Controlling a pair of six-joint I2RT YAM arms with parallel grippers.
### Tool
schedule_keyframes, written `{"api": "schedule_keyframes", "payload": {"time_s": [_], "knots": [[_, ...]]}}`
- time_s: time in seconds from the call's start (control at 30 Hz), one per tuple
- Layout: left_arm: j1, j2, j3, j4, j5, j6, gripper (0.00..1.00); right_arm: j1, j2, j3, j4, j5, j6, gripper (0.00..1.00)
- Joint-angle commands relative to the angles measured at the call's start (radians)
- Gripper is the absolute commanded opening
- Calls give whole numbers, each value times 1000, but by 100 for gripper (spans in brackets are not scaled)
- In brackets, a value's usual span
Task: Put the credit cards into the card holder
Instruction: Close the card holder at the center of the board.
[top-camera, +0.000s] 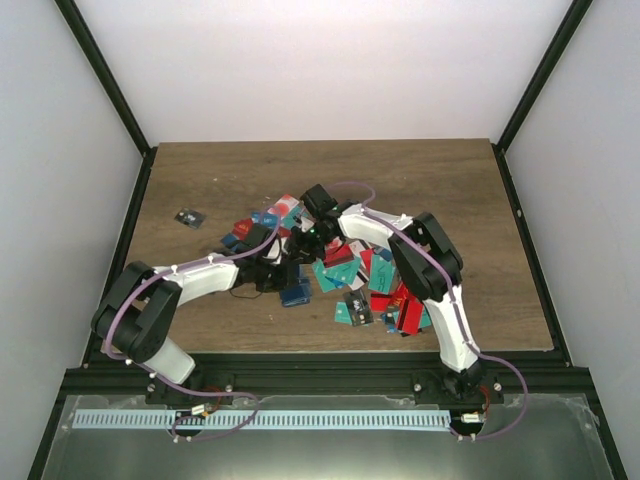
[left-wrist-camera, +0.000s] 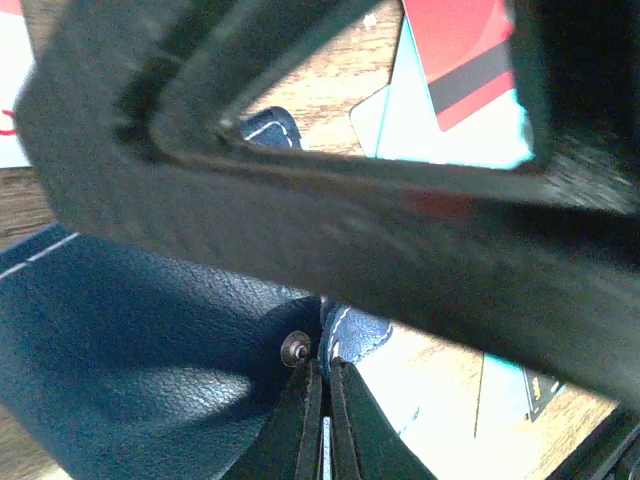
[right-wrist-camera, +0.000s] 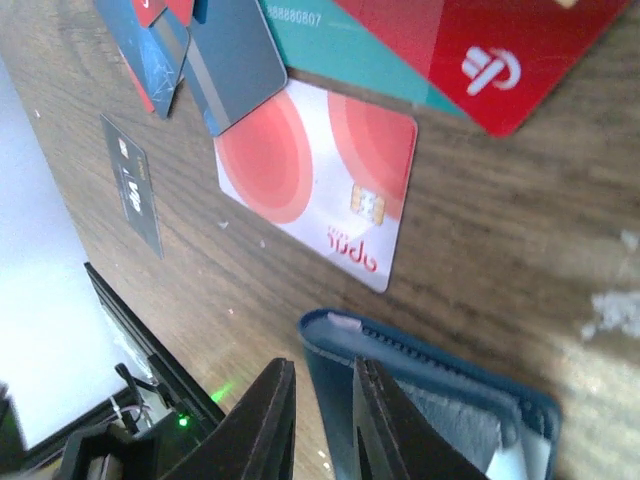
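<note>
Centrally, mid-table, we note left gripper (left-wrist-camera: 320, 375) clamped on the card holder (left-wrist-camera: 120, 340) edge; right gripper (right-wrist-camera: 325, 385) straddles another rim. Scattered credit cards (top-camera: 370, 290) crowd right; bare table (top-camera: 420, 180) far.

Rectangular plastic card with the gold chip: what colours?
White rectangular plastic card, red circles; right wrist view.

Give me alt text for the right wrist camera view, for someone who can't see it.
The right gripper holds its two dark fingers open around the edge of the navy card holder, low over a wooden table. Just beyond lie a white card with red circles and a red card.
</note>
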Motion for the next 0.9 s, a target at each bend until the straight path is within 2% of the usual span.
{"api": "schedule_keyframes", "payload": {"time_s": [0.0,0.4,0.7,0.87], "knots": [[-7,-8,11,-13,13,18,4,-6,49,50,-47,-16,-78,19],[-5,-38,42,-136,-26,67,4,-4,-89,-229,56,-25,-48,18],[-1,12,151,-260,-86,140,4,-4,-87,-218,74,-18,-37,18],[2,63,211,-299,-81,181,4,-8,-76,-130,33,13,-67,18]]}}
